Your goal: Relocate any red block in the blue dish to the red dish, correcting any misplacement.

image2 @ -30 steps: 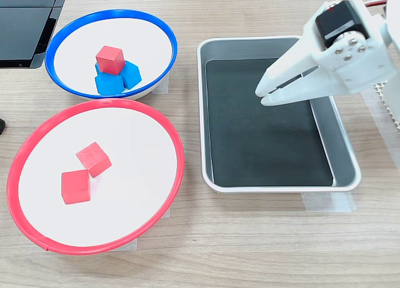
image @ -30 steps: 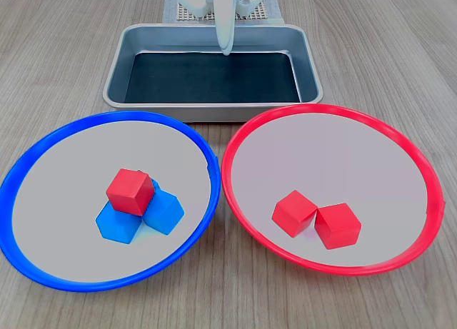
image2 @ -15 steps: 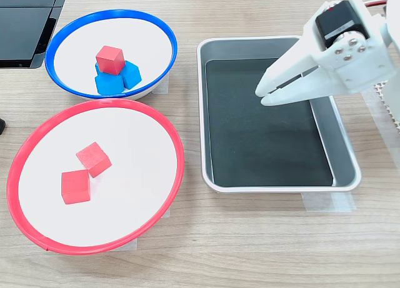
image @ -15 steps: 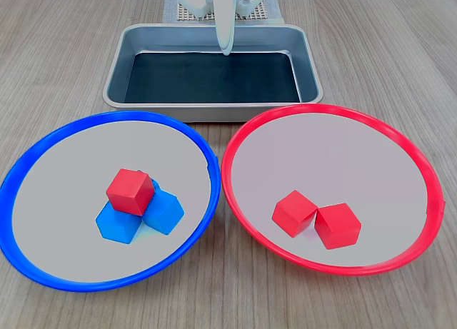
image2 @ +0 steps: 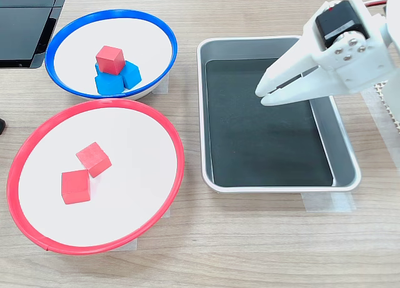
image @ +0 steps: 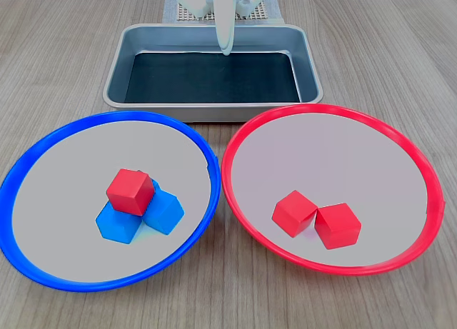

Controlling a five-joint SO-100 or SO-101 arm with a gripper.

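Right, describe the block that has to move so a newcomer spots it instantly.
Find the blue dish, at the first exterior view's left. At its middle sits a small pile of cubes. The red block rests on top, the only red one among blue cubes.

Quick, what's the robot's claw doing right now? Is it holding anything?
Gripper: shut, holding nothing, above the metal tray. The red block sits untouched in the blue dish.
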